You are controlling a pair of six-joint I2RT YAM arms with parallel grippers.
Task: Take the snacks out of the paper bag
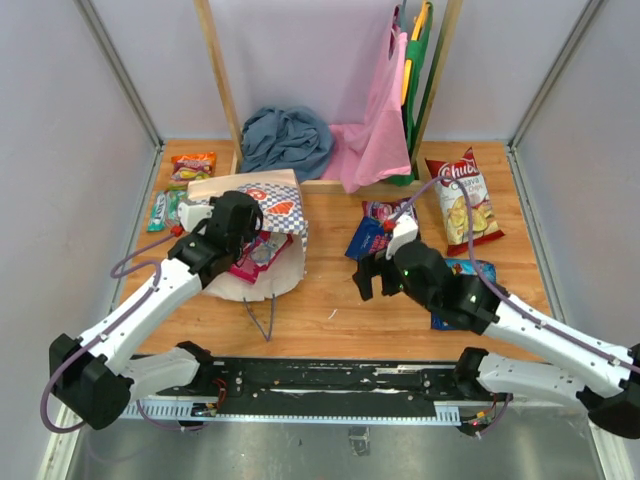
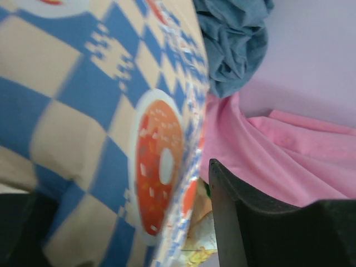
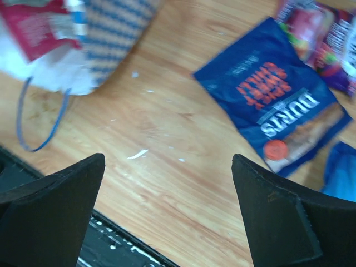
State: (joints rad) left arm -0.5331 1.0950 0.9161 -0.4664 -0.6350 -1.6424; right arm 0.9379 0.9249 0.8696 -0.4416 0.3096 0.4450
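The paper bag [image 1: 270, 205] lies on its side at the left, mouth toward the front. A magenta packet [image 1: 258, 255] sticks out of the mouth. My left gripper [image 1: 235, 225] is at the bag's top edge. In the left wrist view it is open [image 2: 128, 233], with the checkered bag wall [image 2: 83, 111] between the fingers. My right gripper [image 1: 372, 278] hangs open and empty over bare wood [image 3: 167, 167]. A dark blue bag [image 3: 272, 111] and a purple packet [image 3: 322, 39] lie just beyond it. The red-and-white bag [image 1: 462, 195] lies at the right.
An orange packet [image 1: 192, 165] and a teal packet [image 1: 165, 208] lie at the far left. Another blue bag [image 1: 465, 270] lies under my right arm. A grey-blue cloth [image 1: 285, 140] and pink cloth bag [image 1: 375, 140] sit at the back. The blue cord handle [image 3: 39, 128] trails forward.
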